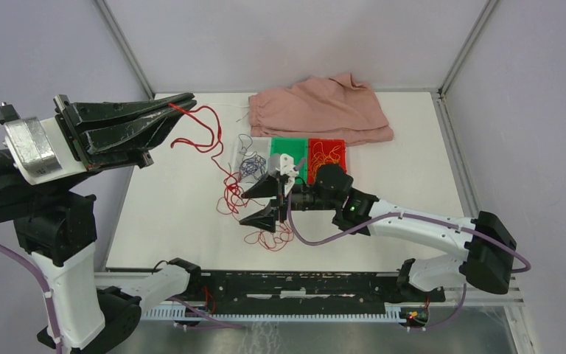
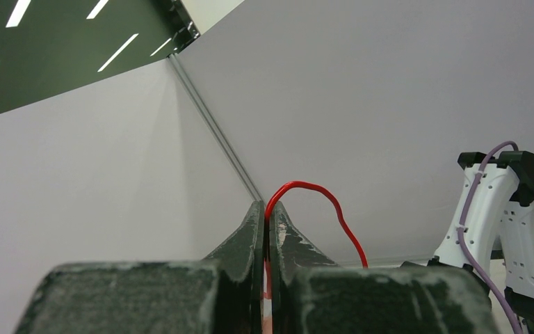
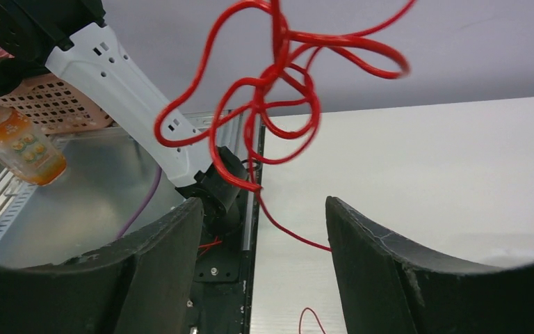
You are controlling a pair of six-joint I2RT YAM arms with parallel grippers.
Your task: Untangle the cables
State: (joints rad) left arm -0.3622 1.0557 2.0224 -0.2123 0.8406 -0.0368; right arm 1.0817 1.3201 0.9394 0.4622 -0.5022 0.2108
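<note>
Left gripper point(image 1: 189, 100) jaws clenched on red cable point(image 1: 208, 130), held high, well left of the tray point(image 1: 289, 144). Right gripper point(image 1: 267, 202) jaws apart, gripping nothing, just near-side of tray, with red loops hanging in front of them. Purple-blue cable point(image 1: 250, 164) sits in tray's white compartment, yellow cable point(image 1: 329, 155) in its red one.

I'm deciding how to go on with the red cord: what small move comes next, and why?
Probably lift the left gripper a little higher: it is shut on the red cable, whose lower loops hang bunched before the open right gripper, so more height may draw them apart.
</note>
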